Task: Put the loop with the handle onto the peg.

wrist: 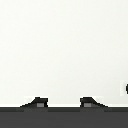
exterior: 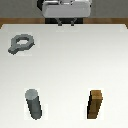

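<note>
The loop with the handle (exterior: pixel 21 42) lies flat on the white table (exterior: pixel 70 65) at the exterior view's left, a grey ring with a short tab. The peg (exterior: pixel 34 104) stands upright near the front, also toward the exterior view's left, well apart from the loop. My gripper (exterior: pixel 66 22) hangs at the back edge of the table, far from both. In the wrist view the gripper (wrist: pixel 63 102) is open, its two dark fingertips (wrist: pixel 36 102) spread wide with only bare table between them. A small dark speck (wrist: pixel 126 89) at that view's edge is too little to identify.
A brown square wooden block (exterior: pixel 96 105) stands upright near the front at the exterior view's right, level with the peg. A wooden floor strip (exterior: pixel 15 21) shows behind the table's back edge.
</note>
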Motion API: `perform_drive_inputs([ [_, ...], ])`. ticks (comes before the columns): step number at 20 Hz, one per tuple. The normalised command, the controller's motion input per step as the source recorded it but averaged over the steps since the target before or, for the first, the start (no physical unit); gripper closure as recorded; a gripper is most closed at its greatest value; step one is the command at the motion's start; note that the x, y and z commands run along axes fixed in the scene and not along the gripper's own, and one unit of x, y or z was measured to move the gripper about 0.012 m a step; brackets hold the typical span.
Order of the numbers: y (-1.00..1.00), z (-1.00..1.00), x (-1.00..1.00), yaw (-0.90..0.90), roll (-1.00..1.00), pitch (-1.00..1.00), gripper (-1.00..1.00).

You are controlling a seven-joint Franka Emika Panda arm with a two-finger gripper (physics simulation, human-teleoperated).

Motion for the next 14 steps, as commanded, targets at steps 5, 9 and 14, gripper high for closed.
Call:
perform_drive_inputs([
  [5,0.0,0.0,0.0,0.0,0.0,0.0,-1.0],
  [9,0.0,0.0,0.0,0.0,0.0,0.0,-1.0],
  [14,0.0,0.0,0.0,0.0,0.0,0.0,-1.0],
])
